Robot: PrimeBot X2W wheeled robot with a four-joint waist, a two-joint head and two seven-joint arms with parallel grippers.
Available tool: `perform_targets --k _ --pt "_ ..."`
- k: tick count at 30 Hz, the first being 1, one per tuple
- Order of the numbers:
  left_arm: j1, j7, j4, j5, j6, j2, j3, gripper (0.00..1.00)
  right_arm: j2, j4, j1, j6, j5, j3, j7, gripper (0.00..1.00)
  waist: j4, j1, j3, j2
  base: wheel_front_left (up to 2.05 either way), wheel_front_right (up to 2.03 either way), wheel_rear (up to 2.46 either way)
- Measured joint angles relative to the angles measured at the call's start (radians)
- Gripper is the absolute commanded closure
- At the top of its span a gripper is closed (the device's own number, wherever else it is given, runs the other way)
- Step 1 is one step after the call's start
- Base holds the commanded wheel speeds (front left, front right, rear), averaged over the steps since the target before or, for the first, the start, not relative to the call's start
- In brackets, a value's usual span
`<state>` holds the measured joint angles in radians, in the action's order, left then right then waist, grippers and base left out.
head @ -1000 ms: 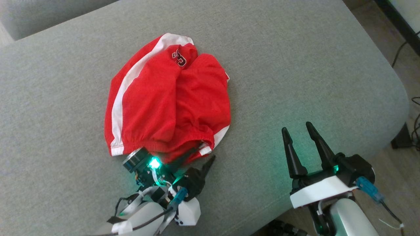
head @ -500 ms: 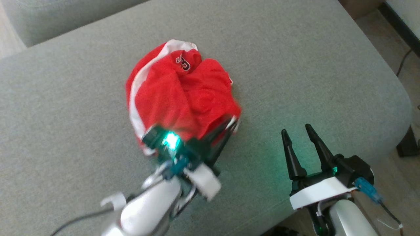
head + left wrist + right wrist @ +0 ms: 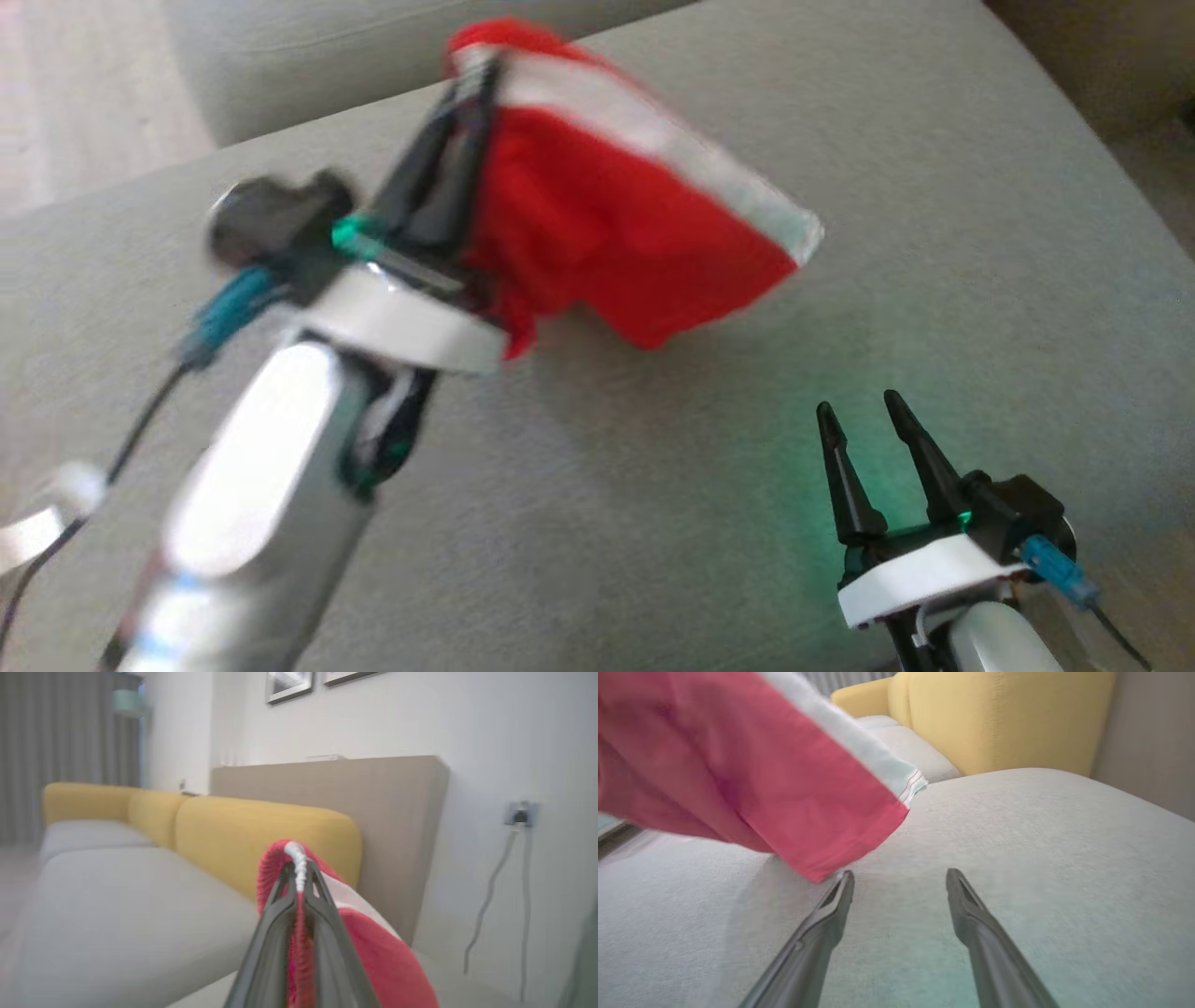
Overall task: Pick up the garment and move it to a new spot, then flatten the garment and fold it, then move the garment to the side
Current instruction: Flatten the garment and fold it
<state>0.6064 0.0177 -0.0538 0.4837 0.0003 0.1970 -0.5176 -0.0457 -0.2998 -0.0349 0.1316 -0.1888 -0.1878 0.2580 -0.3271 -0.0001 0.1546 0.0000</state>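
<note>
Garment (image 3: 635, 233): red cloth with a white stripe, blurred, held up over grey cushion (image 3: 934, 233), lower edge hanging close above it; contact impossible to tell. Left gripper (image 3: 478, 75): raised, jaws pressed together, pinching white-edged fold at top of garment. Right gripper (image 3: 859, 406): low over cushion toward its near right side, jaws spread, nothing between, apart from cloth. Yellow sofa back (image 3: 261, 830) beyond.

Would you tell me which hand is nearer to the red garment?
Left. The left hand is shut on an edge of the red garment; the right hand is open, apart from its hanging corner.
</note>
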Motion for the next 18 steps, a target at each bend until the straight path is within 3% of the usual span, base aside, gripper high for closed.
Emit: perform_targets --k 3,8,18 --pt "-0.113 -0.014 0.015 0.038 0.035 0.067 0.059 1.00 0.000 0.000 0.000 0.000 0.003 0.003 0.000 0.00 0.051 0.0000 -0.003 0.0000 0.00 0.00 0.00" --pt "-0.297 -0.004 -0.038 0.056 0.043 0.138 0.087 1.00 0.000 -0.016 -0.002 0.000 0.004 -0.004 0.000 0.00 0.136 0.0000 0.006 0.0000 0.00 0.00 0.00" --pt "-0.300 0.065 -0.132 0.080 0.018 0.136 0.097 1.00 -0.013 -0.130 -0.128 0.000 -0.069 -0.064 0.000 0.00 0.280 0.0002 0.037 0.0000 0.00 0.00 0.00"
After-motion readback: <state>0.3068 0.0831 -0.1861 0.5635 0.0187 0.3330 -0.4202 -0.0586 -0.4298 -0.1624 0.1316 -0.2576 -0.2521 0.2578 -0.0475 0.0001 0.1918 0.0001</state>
